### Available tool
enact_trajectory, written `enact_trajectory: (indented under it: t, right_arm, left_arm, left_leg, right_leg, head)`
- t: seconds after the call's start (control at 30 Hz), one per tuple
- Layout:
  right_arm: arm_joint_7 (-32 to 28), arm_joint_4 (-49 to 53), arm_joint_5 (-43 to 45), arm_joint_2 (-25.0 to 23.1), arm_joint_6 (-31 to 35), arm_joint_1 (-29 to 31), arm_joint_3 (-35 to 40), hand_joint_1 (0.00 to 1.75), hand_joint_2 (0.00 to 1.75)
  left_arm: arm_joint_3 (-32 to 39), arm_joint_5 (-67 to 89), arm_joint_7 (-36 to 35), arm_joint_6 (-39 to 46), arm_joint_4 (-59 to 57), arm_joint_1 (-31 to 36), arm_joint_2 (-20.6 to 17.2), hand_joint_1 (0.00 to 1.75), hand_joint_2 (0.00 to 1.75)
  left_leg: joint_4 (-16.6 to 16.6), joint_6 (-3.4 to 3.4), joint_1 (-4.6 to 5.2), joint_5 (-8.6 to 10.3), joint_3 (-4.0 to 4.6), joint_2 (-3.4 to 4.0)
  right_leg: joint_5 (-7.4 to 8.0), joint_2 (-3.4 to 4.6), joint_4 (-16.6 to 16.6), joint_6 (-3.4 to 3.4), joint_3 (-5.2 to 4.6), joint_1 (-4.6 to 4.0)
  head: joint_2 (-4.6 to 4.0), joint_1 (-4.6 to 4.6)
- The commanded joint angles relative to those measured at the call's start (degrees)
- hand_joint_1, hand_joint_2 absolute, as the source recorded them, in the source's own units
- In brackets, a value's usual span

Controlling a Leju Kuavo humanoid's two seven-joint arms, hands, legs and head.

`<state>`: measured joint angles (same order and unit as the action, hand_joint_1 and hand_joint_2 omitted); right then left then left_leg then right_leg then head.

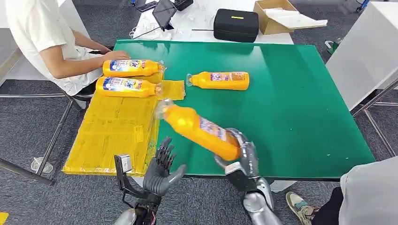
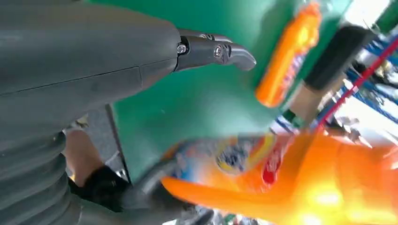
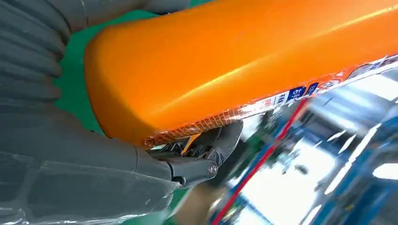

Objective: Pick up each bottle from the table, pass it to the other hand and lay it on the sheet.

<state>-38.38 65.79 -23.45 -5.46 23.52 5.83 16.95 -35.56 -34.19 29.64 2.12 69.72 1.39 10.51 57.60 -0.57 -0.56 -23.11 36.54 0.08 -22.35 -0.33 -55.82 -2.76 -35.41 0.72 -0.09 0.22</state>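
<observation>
- Orange bottle (image 1: 199, 130) clamped at its base by right robot hand (image 1: 241, 157), held tilted over the green counter (image 1: 300, 103), cap end toward the yellow sheet (image 1: 115, 136).
- Left robot hand (image 1: 162, 171) empty, fingers spread, near the bottle's cap end.
- Risk: long overhang beyond the grip; possible slip or swing at handover.
- Risk: bottle blurred in left wrist view; possible mistimed grasp.
- Two bottles (image 1: 129, 77) lying on sheet; third bottle (image 1: 219, 80) on counter.
- Contents of bottles: cannot tell.

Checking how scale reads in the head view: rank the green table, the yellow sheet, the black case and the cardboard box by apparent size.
1. green table
2. yellow sheet
3. cardboard box, even cut off by the frame
4. black case
</observation>
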Motion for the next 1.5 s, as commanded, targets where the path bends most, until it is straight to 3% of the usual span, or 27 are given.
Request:
enact_trajectory:
  t: [0.03, 0.17, 0.3, 0.67, 0.77, 0.8, 0.83, 0.87, 0.9, 0.93, 1.0, 1.2, 1.23, 1.27, 1.3, 1.47, 1.5]
  right_arm:
    - [-0.6, -2.2, 1.7, -0.9, -0.2, 4.2, 12.4, 1.4, 1.75]
    - [-0.4, -4.3, 2.3, -0.8, -0.6, 4.7, 15.2, 1.38, 1.75]
    - [-0.9, -6.6, 2.9, -1.1, -1.0, 5.5, 16.3, 1.29, 1.75]
    - [-1.6, -11.1, 4.6, -1.7, -0.8, 5.5, 15.2, 1.33, 1.75]
    - [-1.6, -11.8, 4.5, -2.2, -0.5, 5.7, 15.2, 1.33, 1.75]
    - [-1.6, -11.5, 4.4, -2.2, -0.2, 5.7, 15.4, 1.29, 1.75]
    - [-1.6, -11.6, 4.4, -2.2, -0.2, 5.8, 15.4, 1.29, 1.75]
    - [-1.6, -10.7, 4.6, -2.1, -0.2, 5.8, 16.0, 1.24, 1.75]
    - [-1.6, -10.7, 4.4, -2.1, 0.1, 5.9, 16.1, 1.17, 1.75]
    - [-1.6, -10.7, 4.4, -2.1, 0.1, 5.9, 16.1, 1.17, 1.75]
    - [-1.6, -10.4, 4.5, -2.2, 0.3, 5.9, 15.8, 0.94, 1.75]
    - [-1.6, -7.7, 5.0, -1.7, 0.4, 4.2, 15.1, 1.06, 1.75]
    - [-1.6, -7.3, 5.0, -1.6, 0.4, 3.9, 15.0, 0.96, 1.75]
    - [-1.6, -6.5, 5.1, -1.3, 0.4, 3.2, 15.0, 0.59, 1.75]
    - [-1.6, -5.9, 5.2, -1.1, 0.1, 2.5, 14.7, 0.09, 1.75]
    - [-1.6, -5.6, 5.3, -1.1, -0.1, 2.0, 14.7, 0.03, 1.75]
    - [-1.6, -5.6, 5.3, -1.1, -0.1, 2.0, 14.7, 0.03, 1.75]
  left_arm:
    - [-1.9, -0.4, -2.0, -1.2, -2.5, 4.7, 0.4, 0.0, 1.75]
    - [-1.8, 6.0, 4.9, 5.9, 0.4, 6.8, 1.5, 0.0, 1.75]
    - [-1.4, 7.8, 6.7, 8.5, 3.6, 7.8, 1.8, 0.0, 1.75]
    - [-0.5, 6.1, 7.4, 8.6, 9.9, 4.6, 0.0, 0.0, 1.75]
    - [-0.6, 0.9, 1.4, 4.8, 5.9, 5.6, 0.2, 0.0, 1.75]
    - [-0.6, 0.1, 0.4, 3.9, 5.2, 5.7, 0.2, 0.23, 1.75]
    - [-0.6, -0.1, 0.4, 3.8, 4.6, 5.8, 0.2, 0.23, 1.75]
    - [-1.2, -1.9, -1.2, 0.5, 2.7, 6.3, 0.1, 1.68, 1.75]
    - [-1.2, -1.9, -1.2, -0.1, 1.8, 6.4, 0.3, 1.75, 1.75]
    - [-1.2, -1.9, -1.2, -0.1, 1.8, 6.4, 0.3, 1.75, 1.75]
    - [-1.5, -1.7, -1.2, -1.1, 0.4, 6.9, 0.5, 1.75, 1.75]
    - [-1.1, -1.6, -1.2, -0.9, 0.9, 6.5, 0.4, 1.75, 1.75]
    - [-1.1, -1.5, -1.2, -1.0, 1.2, 6.4, 0.3, 1.75, 1.75]
    - [-1.2, -1.4, -1.2, -1.0, 1.9, 6.0, 0.1, 1.75, 1.75]
    - [-1.0, -1.3, -1.2, -1.0, 2.7, 5.5, -0.2, 1.75, 1.75]
    - [-0.8, -1.2, -1.0, -1.0, 3.1, 5.3, -0.4, 1.75, 1.75]
    - [-0.8, -1.2, -1.0, -1.0, 3.1, 5.3, -0.4, 1.75, 1.75]
  left_leg:
    - [0.0, 0.01, -0.02, -0.18, -0.32, 0.16]
    - [0.0, 0.0, -0.01, -0.08, -0.16, 0.01]
    - [0.0, 0.0, -0.03, -0.08, -0.1, -0.01]
    - [0.0, 0.0, -0.02, -0.1, -0.21, 0.04]
    - [0.0, 0.0, -0.02, -0.07, -0.16, -0.02]
    - [0.0, 0.0, -0.02, -0.1, -0.27, -0.02]
    - [0.0, 0.01, -0.04, -0.15, -0.36, -0.01]
    - [-0.1, 0.01, -0.03, -0.07, -0.21, -0.01]
    - [0.0, 0.01, -0.06, -0.21, -0.51, 0.02]
    - [-0.1, 0.0, -0.01, -0.05, -0.15, 0.0]
    - [-0.1, 0.0, -0.01, -0.07, -0.2, -0.02]
    - [0.0, -0.01, 0.0, -0.13, -0.28, -0.04]
    - [0.0, 0.0, -0.01, -0.1, -0.19, -0.03]
    - [0.0, 0.0, 0.0, -0.13, -0.26, -0.04]
    - [0.0, -0.01, 0.0, -0.11, -0.22, -0.02]
    - [0.0, 0.0, -0.02, -0.21, -0.36, -0.01]
    - [0.0, -0.01, 0.01, -0.07, -0.07, 0.02]
  right_leg:
    - [-0.11, 0.19, 0.0, 0.12, 0.27, -0.03]
    - [-0.08, 0.03, 0.0, 0.07, 0.17, -0.01]
    - [-0.07, 0.01, 0.0, 0.08, 0.13, -0.04]
    - [-0.07, 0.06, 0.1, 0.08, 0.2, -0.03]
    - [-0.06, -0.01, 0.1, 0.08, 0.17, -0.03]
    - [-0.1, 0.0, 0.1, 0.1, 0.27, -0.03]
    - [-0.13, 0.02, 0.0, 0.13, 0.37, -0.05]
    - [-0.06, 0.0, 0.1, 0.09, 0.21, -0.03]
    - [-0.18, 0.05, 0.0, 0.18, 0.51, -0.07]
    - [-0.04, 0.02, 0.1, 0.07, 0.15, -0.02]
    - [-0.07, 0.0, 0.1, 0.09, 0.21, -0.01]
    - [-0.13, -0.01, 0.0, 0.1, 0.29, -0.01]
    - [-0.09, -0.01, 0.0, 0.08, 0.2, -0.02]
    - [-0.14, -0.02, 0.0, 0.1, 0.27, -0.01]
    - [-0.11, -0.01, 0.0, 0.09, 0.23, -0.01]
    - [-0.19, 0.02, 0.0, 0.13, 0.37, -0.03]
    - [-0.05, 0.03, 0.0, 0.06, 0.07, 0.0]
  head:
    - [0.0, 0.0]
    - [0.0, 0.0]
    - [0.0, 0.02]
    - [0.0, 0.0]
    - [0.0, 0.02]
    - [0.0, 0.0]
    - [0.0, 0.0]
    - [0.0, 0.02]
    - [0.0, 0.0]
    - [0.0, 0.0]
    - [0.0, 0.0]
    - [0.0, 0.0]
    - [0.0, 0.02]
    - [0.0, 0.0]
    - [0.0, 0.0]
    - [0.0, 0.02]
    - [0.0, 0.0]
